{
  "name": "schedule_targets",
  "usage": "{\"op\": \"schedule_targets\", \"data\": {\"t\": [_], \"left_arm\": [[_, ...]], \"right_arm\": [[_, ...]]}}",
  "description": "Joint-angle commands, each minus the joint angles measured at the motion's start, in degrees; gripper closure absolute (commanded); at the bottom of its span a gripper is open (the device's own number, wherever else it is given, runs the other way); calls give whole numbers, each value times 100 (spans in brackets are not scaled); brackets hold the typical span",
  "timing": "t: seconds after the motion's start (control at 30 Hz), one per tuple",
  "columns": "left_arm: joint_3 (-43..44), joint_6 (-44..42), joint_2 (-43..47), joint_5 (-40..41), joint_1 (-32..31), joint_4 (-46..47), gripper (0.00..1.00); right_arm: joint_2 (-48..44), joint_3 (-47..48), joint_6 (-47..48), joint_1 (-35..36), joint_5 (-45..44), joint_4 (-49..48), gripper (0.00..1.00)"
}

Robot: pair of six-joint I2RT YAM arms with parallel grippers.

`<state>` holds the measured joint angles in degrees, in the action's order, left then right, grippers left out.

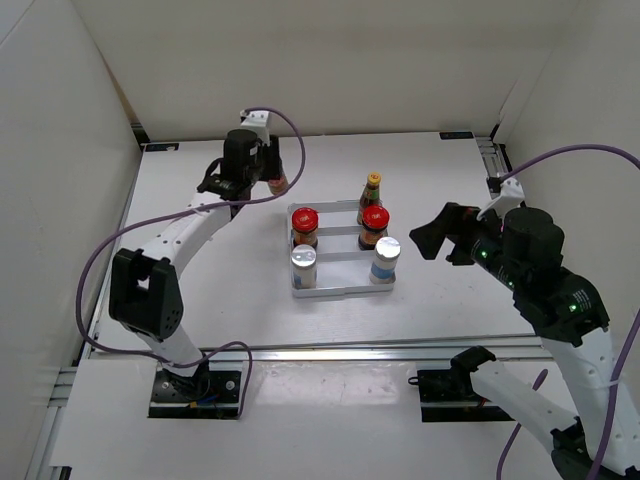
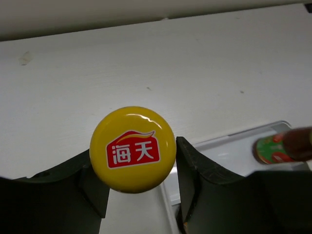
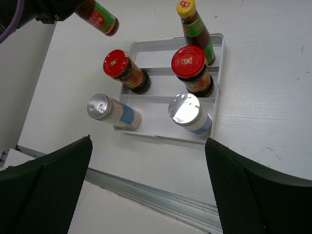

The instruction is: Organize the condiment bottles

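Yellow-capped sauce bottle (image 2: 132, 148) sits clamped between the left gripper's (image 2: 138, 158) fingers, while the right gripper (image 3: 148, 187) gapes empty.

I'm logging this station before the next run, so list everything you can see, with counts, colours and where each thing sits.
sauce bottles: 2, dark red with yellow caps; one in the tray's far right compartment, one held off the tray, beyond its far left corner
jars: 2, dark with red lids; tray's middle row, left and right
shakers: 2, white-labelled with silver tops; tray's near row, left and right
tray: 1, white, ridged; mid-table
table: 1, white
cables: 2, purple; one on each arm
left end effector: 1, black; closed on a sauce bottle
right end effector: 1, black; open, empty, right of the tray
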<state>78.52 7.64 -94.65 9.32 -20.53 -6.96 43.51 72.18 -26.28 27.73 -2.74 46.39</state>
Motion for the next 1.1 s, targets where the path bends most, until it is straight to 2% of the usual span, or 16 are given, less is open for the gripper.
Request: {"op": "schedule_targets", "data": {"t": [0.0,0.13,0.47,0.93,1.03,1.07], "left_arm": [[330,124,185,-948,-222,450,89],[331,124,34,-1309,-468,450,89],[278,-43,-545,-1310,-724,450,89],[339,-394,-915,-370,-829,380,89],[339,-395,-967,-370,-829,275,83],[339,-334,-967,-370,-829,274,76]], "right_arm": [[-132,-82,-52,-4,72,-183,1],[-237,-82,-52,-4,72,-183,1],[-343,-134,-52,-4,11,-69,1],[-396,-187,0,-4,-42,-69,1],[-396,-187,0,-4,-42,-69,1],[-396,-187,0,-4,-42,-69,1]]}}
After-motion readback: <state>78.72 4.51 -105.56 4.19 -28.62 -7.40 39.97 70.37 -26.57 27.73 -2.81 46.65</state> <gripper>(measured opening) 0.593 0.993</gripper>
